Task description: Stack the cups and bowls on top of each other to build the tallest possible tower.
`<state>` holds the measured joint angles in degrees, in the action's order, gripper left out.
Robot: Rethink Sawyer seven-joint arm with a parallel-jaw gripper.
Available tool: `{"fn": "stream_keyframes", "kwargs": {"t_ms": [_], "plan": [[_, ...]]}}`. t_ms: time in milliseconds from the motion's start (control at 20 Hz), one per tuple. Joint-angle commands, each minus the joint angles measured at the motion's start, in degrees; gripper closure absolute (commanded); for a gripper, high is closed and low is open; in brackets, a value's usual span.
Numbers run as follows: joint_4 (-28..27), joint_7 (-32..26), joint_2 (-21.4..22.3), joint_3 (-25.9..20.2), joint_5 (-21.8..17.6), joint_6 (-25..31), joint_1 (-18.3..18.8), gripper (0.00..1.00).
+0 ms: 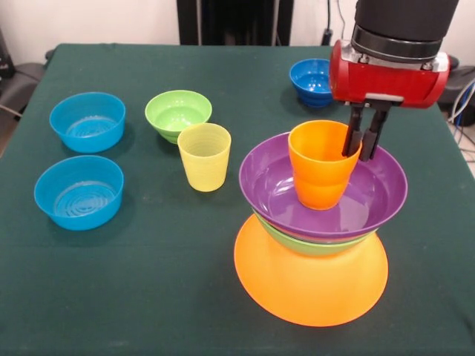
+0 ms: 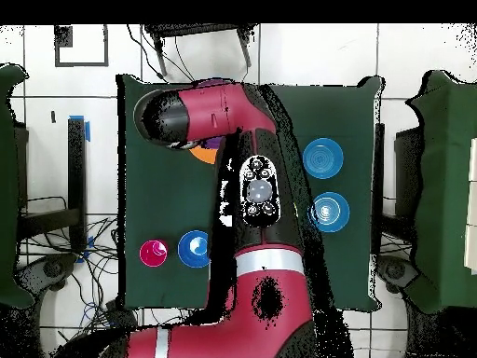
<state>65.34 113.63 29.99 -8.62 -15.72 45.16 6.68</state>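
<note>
The tower stands at the right of the front view. Its base is an upturned huge orange bowl (image 1: 312,285). On that sits a large green bowl (image 1: 312,245), then a large purple bowl (image 1: 375,196). An orange cup (image 1: 319,174) stands upright inside the purple bowl. My gripper (image 1: 358,154) comes down from above with its fingers (image 1: 375,133) astride the cup's right rim, shut on its wall. A yellow cup (image 1: 204,157) stands left of the tower. In the overhead view the arm (image 2: 252,186) hides the tower except slivers of orange (image 2: 198,155), and a red cup (image 2: 153,252) shows.
A small green bowl (image 1: 178,113) sits behind the yellow cup. Two light blue bowls (image 1: 87,121) (image 1: 79,191) are at the left, also seen from above (image 2: 322,158) (image 2: 330,211). A dark blue bowl (image 1: 310,80) (image 2: 194,248) lies behind the tower.
</note>
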Motion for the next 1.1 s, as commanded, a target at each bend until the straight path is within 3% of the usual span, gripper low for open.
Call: {"fn": "stream_keyframes", "kwargs": {"t_ms": [50, 850, 900, 1100], "plan": [[6.7, -8.1, -0.1, -2.8, -5.2, -1.8, -0.6, 1.0], [7.1, -7.4, -0.4, -3.9, -5.9, -3.4, -0.4, 1.0], [7.3, -7.6, -0.3, -4.2, -5.8, -4.0, -0.1, 0.0], [7.9, -7.0, -0.2, -4.8, -5.2, -4.6, 0.3, 0.0]]}}
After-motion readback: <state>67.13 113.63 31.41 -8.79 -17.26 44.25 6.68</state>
